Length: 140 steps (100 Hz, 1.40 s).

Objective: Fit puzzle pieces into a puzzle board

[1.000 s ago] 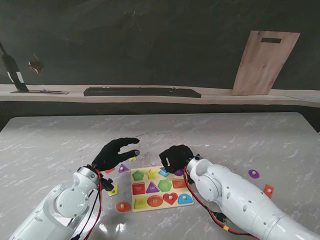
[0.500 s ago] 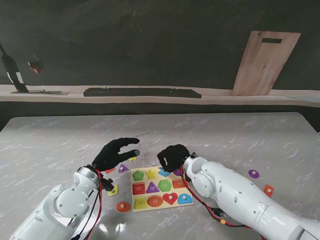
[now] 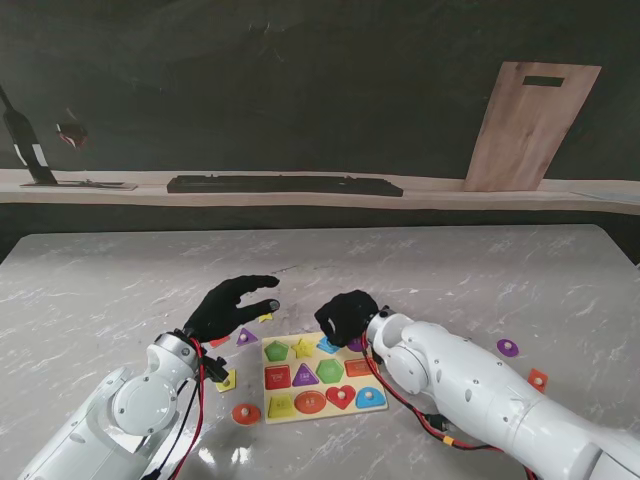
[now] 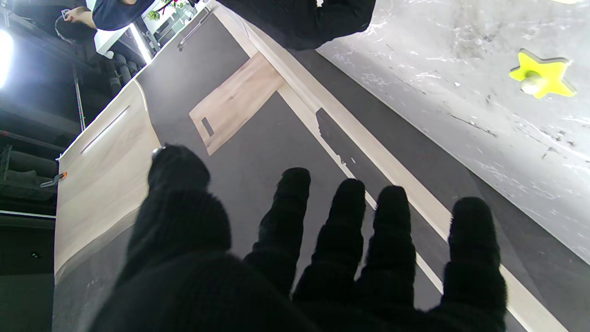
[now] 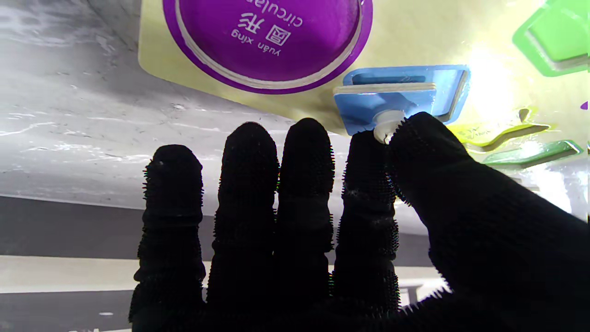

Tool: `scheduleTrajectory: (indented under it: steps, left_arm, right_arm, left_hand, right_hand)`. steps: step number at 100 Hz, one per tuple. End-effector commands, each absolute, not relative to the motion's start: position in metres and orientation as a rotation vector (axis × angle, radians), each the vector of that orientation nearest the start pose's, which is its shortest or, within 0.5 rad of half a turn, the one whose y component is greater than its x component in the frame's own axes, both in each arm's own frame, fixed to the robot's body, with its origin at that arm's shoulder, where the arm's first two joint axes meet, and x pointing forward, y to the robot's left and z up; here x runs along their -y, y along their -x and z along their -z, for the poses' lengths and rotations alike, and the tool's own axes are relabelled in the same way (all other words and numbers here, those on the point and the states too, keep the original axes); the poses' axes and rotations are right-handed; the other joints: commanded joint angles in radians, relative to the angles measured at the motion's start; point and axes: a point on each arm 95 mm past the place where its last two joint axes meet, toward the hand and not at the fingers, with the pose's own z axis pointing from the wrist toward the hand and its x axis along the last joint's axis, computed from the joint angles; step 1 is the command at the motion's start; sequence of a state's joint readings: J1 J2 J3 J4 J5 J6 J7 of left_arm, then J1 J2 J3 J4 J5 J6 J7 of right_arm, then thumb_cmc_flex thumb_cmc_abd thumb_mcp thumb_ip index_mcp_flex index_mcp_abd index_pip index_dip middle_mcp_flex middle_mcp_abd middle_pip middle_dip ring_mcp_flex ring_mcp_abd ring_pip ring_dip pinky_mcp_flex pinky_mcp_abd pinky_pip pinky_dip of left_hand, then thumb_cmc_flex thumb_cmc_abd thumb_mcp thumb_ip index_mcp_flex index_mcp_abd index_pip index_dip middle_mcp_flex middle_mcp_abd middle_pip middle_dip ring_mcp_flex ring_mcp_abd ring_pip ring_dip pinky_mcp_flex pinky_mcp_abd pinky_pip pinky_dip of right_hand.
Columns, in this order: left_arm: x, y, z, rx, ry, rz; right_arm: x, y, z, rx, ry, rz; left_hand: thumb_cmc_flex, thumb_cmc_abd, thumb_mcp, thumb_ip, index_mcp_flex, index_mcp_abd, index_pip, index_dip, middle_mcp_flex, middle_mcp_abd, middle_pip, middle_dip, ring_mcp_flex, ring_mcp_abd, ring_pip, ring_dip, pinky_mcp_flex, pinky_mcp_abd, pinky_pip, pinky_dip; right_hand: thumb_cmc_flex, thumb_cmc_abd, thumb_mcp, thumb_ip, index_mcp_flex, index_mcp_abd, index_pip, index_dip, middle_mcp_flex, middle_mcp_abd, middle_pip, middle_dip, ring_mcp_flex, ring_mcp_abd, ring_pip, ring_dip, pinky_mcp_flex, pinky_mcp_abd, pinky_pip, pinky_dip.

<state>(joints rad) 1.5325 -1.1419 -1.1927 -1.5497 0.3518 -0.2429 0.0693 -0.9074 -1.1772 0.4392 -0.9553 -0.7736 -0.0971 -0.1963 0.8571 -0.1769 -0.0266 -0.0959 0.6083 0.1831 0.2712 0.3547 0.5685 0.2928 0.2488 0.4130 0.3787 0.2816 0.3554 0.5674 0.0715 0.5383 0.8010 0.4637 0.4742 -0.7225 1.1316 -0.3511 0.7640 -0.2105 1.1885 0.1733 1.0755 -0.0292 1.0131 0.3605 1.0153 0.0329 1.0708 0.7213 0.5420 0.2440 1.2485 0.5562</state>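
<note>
Blue piece [image 5: 396,99] sits tilted at the far edge of the board [image 3: 322,375], half over its blue slot beside the empty purple circle slot [image 5: 267,41]. The right robot hand [image 5: 385,131] pinches the piece's white knob between thumb and forefinger, so seating is the step in hand. Next, the piece probably needs levelling and pressing flat. The left robot hand [image 3: 232,305] hovers left of the board, fingers spread, holding nothing

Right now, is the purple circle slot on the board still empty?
Yes, the right wrist view shows the purple circle slot bare, its printed label uncovered, beside the blue piece pinched by the right hand.
</note>
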Motion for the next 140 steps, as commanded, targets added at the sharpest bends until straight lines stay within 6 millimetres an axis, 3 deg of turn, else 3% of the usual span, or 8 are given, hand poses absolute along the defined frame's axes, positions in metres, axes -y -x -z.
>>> scheduleTrajectory:
  steps: [1,104,140]
  left_arm:
    - [0.0247,-0.4053,0.3130,-1.124,1.638,2.148]
    - [0.0258,-0.4066,0.3139,-1.133,1.646,2.145]
    - [0.0248,-0.4060,0.3136,-1.131,1.639,2.145]
  right_arm:
    - [-0.0898,-0.4897,0.3837,-1.928,-0.923,-1.454]
    - [-0.0905,-0.4854,0.3907,-2.069,-0.749,-1.411]
    - [-0.0888,-0.4839,0.3906,-2.091,-0.721,-1.397]
  left_hand:
    - [-0.011,0.022,-0.008,0.033,0.019,-0.020,-0.005,0.010,-0.001,-0.002,-0.006,0.004,0.019,0.006,0.015,0.015,-0.011,-0.163,0.017,-0.001]
    - [-0.012,0.023,-0.009,0.033,0.019,-0.022,-0.004,0.010,0.000,-0.004,-0.005,0.005,0.020,0.006,0.016,0.016,-0.011,-0.165,0.017,-0.001]
    - [-0.011,0.023,-0.009,0.033,0.019,-0.021,-0.004,0.010,0.001,-0.004,-0.005,0.005,0.021,0.006,0.017,0.016,-0.011,-0.165,0.017,-0.001]
  right_hand:
    - [0.060,0.035,0.023,0.055,0.007,-0.074,0.037,0.020,-0.022,0.023,0.031,0.009,0.010,-0.028,0.018,0.004,-0.001,0.014,0.031,0.004]
    - [0.080,0.042,0.029,0.059,-0.020,-0.114,0.039,0.032,-0.053,0.013,0.023,0.012,-0.008,-0.030,0.010,0.002,-0.013,0.012,0.030,0.000]
    - [0.117,0.120,0.043,0.080,-0.074,-0.173,0.034,0.075,-0.123,0.009,0.013,0.022,-0.047,-0.033,-0.003,0.000,-0.037,0.008,0.017,-0.006]
